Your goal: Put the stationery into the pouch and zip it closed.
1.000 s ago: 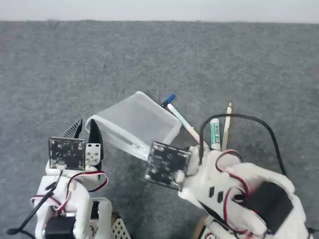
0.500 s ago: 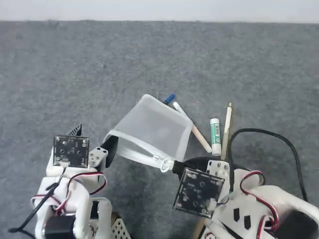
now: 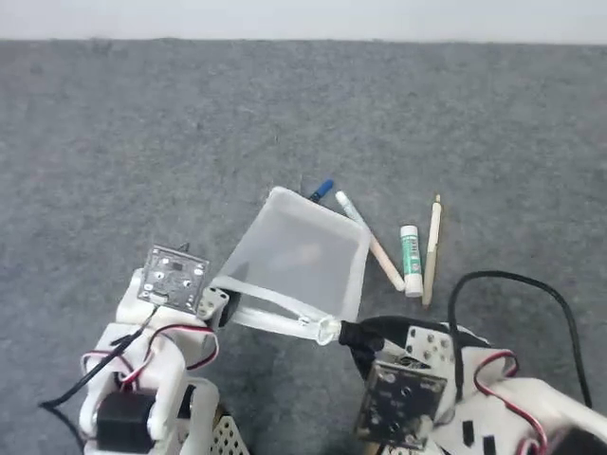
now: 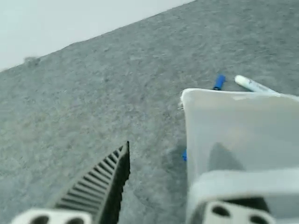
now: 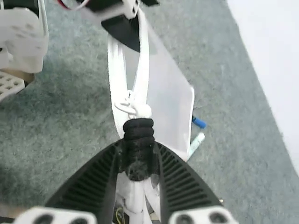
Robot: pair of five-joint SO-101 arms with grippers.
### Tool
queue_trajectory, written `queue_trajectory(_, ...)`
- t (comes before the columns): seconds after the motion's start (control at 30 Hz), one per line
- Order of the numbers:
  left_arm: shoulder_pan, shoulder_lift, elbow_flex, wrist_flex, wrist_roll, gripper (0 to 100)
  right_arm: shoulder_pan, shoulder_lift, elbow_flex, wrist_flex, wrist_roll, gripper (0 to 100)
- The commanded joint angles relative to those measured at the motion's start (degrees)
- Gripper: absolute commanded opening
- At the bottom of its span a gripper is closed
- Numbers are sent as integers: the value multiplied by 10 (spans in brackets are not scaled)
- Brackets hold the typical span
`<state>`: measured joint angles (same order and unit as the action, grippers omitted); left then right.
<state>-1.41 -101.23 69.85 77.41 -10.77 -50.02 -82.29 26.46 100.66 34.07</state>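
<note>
the right tool [image 3: 343, 334] has dragged the pouch [image 3: 302, 254] toward itself.

The left hand [image 3: 224, 304] is held low at the near left of the high view, its fingers spread wide apart. The right hand [image 5: 138, 149] is held low at the near right, pointed toward the left one, its fingers clamped on a black zip pull [image 5: 138, 131].

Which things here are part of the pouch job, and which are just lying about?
Job:
pouch
zip pull, gripped by the right tool
blue pen
white pen
glue stick
pencil

Lying about:
grey mat
black cable
</note>
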Motion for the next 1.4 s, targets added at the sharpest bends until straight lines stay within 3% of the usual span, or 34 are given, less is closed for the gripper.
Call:
queue_trajectory(0.0, 44, 2, -7, -3, -8, 127, -3, -14, -4, 17, 6, 8)
queue_trajectory(0.1, 57, 3, -29, 1, -28, 13, -2, -15, -4, 18, 4, 10)
queue_trajectory(0.2, 55, 3, -41, 2, -32, 11, 5, -10, -4, 21, 1, 28)
queue_trajectory(0.43, 52, 4, -82, -3, -9, 10, 118, -8, -4, 16, -63, 272)
queue_trajectory(0.6, 52, 22, -138, -7, 10, 10, 204, -7, -4, -11, -72, 255)
queue_trajectory(0.8, 52, 179, -238, -18, 37, 10, 268, 67, -6, -25, -75, 254)
queue_trajectory(1.07, 52, 382, -463, 48, 95, 10, 356, 180, -5, -109, -195, 253)
queue_trajectory(1.23, 44, 468, -509, 59, 95, 10, 392, 237, -4, -154, -262, 253)
queue_trajectory(1.37, -7, 507, -522, 37, 103, 10, 418, 304, -4, -177, -269, 253)
